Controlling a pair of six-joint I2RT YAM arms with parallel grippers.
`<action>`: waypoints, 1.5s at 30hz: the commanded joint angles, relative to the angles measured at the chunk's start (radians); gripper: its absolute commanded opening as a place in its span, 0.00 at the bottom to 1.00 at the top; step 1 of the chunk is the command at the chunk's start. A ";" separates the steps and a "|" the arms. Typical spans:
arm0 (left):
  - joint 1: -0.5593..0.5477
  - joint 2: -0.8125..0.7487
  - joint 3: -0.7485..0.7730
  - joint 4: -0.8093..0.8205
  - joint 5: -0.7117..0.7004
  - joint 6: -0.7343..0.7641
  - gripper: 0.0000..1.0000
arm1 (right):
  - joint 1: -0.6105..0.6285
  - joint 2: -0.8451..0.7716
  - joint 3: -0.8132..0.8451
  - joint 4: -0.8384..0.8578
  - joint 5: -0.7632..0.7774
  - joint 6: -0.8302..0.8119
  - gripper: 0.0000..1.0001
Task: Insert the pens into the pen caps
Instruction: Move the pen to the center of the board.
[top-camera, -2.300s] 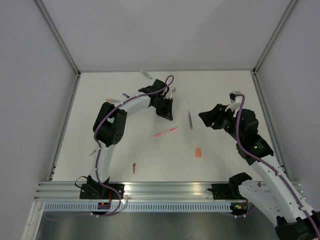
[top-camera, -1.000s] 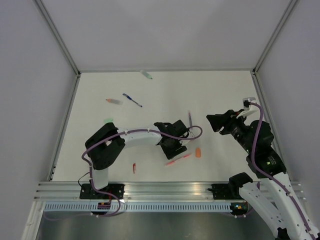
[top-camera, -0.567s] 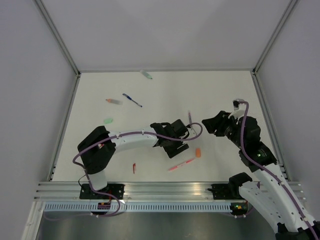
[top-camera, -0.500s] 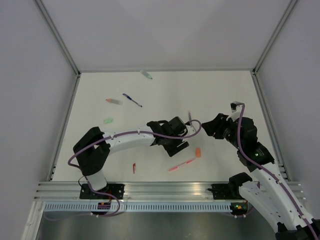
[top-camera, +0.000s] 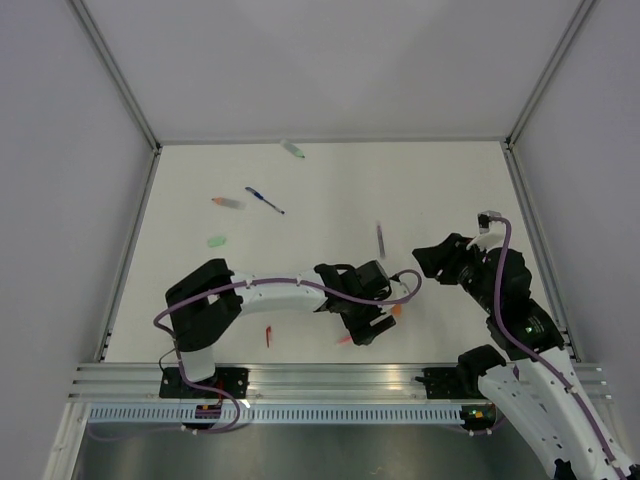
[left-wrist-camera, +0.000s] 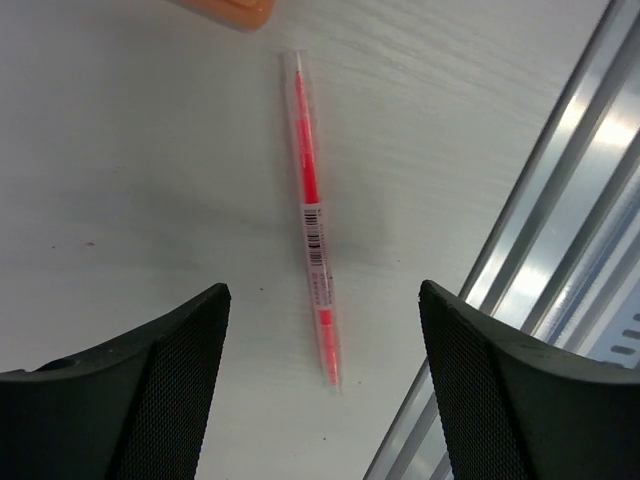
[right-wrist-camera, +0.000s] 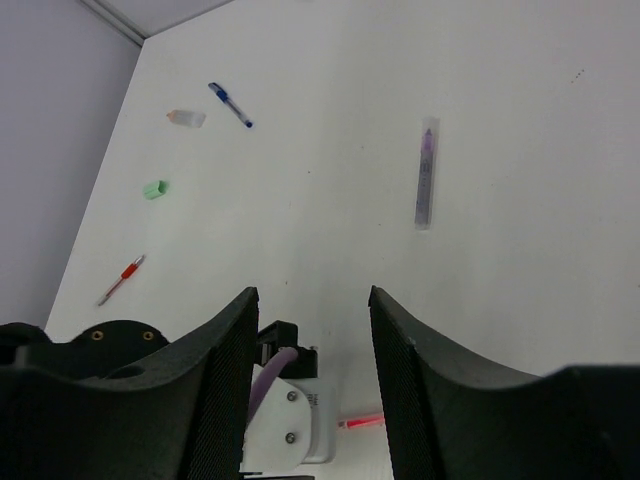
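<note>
A pink-red pen (left-wrist-camera: 312, 215) lies flat on the table, its tip near the front rail. My left gripper (left-wrist-camera: 322, 298) hovers open right above it, fingers on either side and not touching it. An orange pen cap (left-wrist-camera: 225, 8) lies just past the pen. From above, the left gripper (top-camera: 368, 325) covers most of that pen (top-camera: 345, 340), beside the orange pen cap (top-camera: 397, 311). My right gripper (right-wrist-camera: 312, 295) is open, empty and raised, right of centre (top-camera: 435, 258). A dark grey-purple pen (right-wrist-camera: 426, 173) lies ahead of it.
A blue pen (top-camera: 265, 200), a salmon piece (top-camera: 228, 203) and a green cap (top-camera: 216, 241) lie at the far left. A mint piece (top-camera: 293, 149) sits by the back wall, and a small red pen (top-camera: 268, 336) near the front. The aluminium rail (left-wrist-camera: 570, 250) runs close beside the left gripper.
The left arm has swung toward the front rail and now stands over the pink-red pen, jaws wider. The pen slid a little toward the front. The right gripper drew back slightly to the right.
</note>
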 joint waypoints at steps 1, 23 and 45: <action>0.001 0.042 0.009 0.036 -0.076 -0.055 0.81 | -0.003 -0.018 0.041 -0.026 0.023 -0.014 0.54; -0.064 0.196 -0.011 0.000 -0.308 -0.219 0.44 | -0.002 -0.068 0.096 -0.057 0.045 -0.030 0.55; 0.436 0.281 0.403 0.000 -0.124 -0.499 0.02 | -0.003 -0.078 0.032 0.026 -0.044 -0.040 0.56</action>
